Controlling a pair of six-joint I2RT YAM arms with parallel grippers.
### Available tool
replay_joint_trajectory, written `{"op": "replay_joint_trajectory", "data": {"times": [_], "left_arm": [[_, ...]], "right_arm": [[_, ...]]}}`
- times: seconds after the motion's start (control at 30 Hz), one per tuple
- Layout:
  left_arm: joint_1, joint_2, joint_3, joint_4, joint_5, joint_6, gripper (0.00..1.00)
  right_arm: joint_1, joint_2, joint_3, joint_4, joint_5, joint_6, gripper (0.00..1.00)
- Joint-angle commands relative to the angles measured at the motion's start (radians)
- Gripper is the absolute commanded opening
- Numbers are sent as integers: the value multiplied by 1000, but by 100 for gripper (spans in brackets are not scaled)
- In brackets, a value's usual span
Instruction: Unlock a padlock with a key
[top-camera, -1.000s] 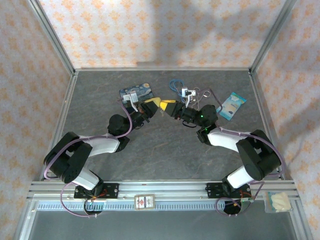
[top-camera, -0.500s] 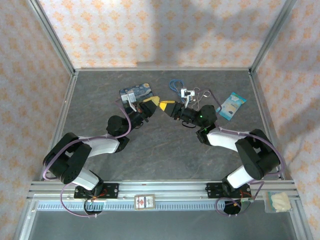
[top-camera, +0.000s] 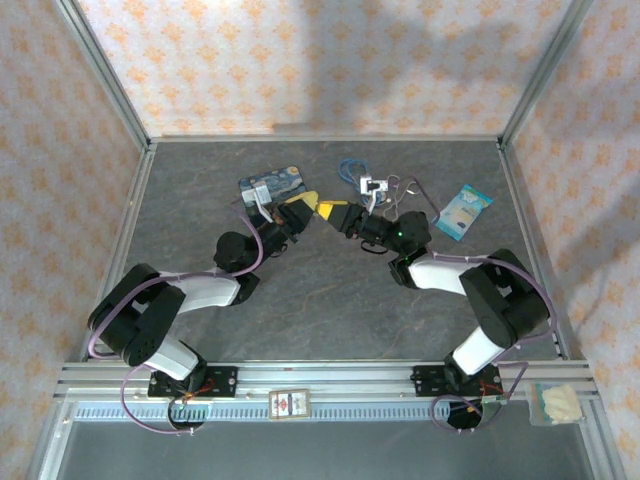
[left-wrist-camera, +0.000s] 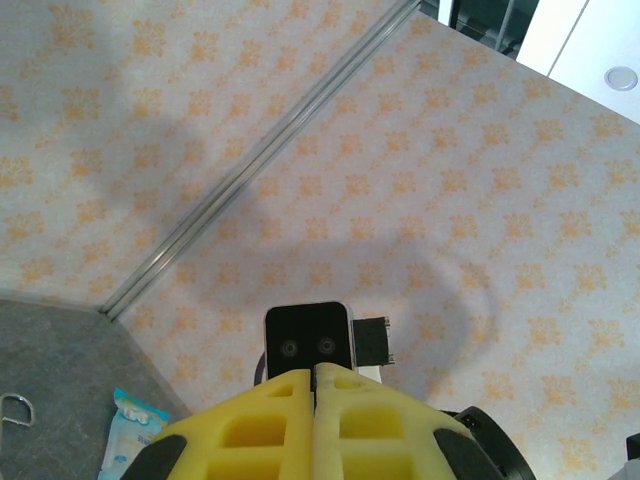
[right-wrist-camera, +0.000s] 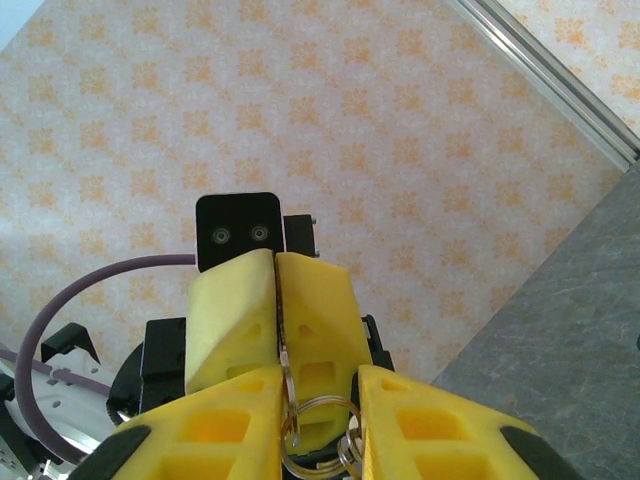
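Grey tabletop (top-camera: 330, 290) sits below both jaws. Over the last 1 second the right jaws (right-wrist-camera: 318, 376) narrow around the key (right-wrist-camera: 283, 335) at its ring end. Its blade reaches into the seam of the left jaws (left-wrist-camera: 313, 372), which are pressed together. That likely firms the hold for turning.

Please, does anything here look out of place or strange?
Two things lie off the table, on the near rail: a small box near its middle and a clear bag at its right end. On the table itself, nothing looks spilled or broken.
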Motion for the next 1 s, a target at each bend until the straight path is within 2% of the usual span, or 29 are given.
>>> {"op": "replay_joint_trajectory", "data": {"times": [0.0,0.13,0.17,0.33,0.37,0.4,0.43,0.47,0.53,0.57,0.7,0.87,0.97], "left_arm": [[-20,12,3,97,26,-22,0],[-20,20,-2,113,19,-30,0],[-19,19,-2,113,18,-30,0],[-18,3,-10,102,1,-22,0],[-17,-8,-15,93,-9,-16,9],[-10,-21,-20,80,-17,-12,23],[2,-40,-29,63,-29,-7,47],[14,-63,-40,42,-45,1,65],[40,-112,-65,-7,-73,24,89],[52,-139,-74,-44,-86,43,94],[95,-237,-95,-259,-172,94,96],[164,-299,-129,-510,-303,41,95],[184,-304,-137,-628,-336,27,93]], "right_arm": [[10,17,36,71,-23,21,19],[10,31,46,72,-40,21,7],[9,33,47,72,-41,22,2],[10,28,31,54,-29,-5,0],[9,25,32,33,-28,-19,0],[9,21,32,11,-29,-36,0],[10,14,28,-24,-27,-58,0],[10,5,26,-61,-22,-82,0],[10,-17,17,-127,-10,-129,0],[9,-29,14,-160,-4,-154,0],[9,-72,6,-261,15,-224,0],[9,-131,4,-411,64,-338,0],[12,-170,14,-529,119,-429,0]]}}
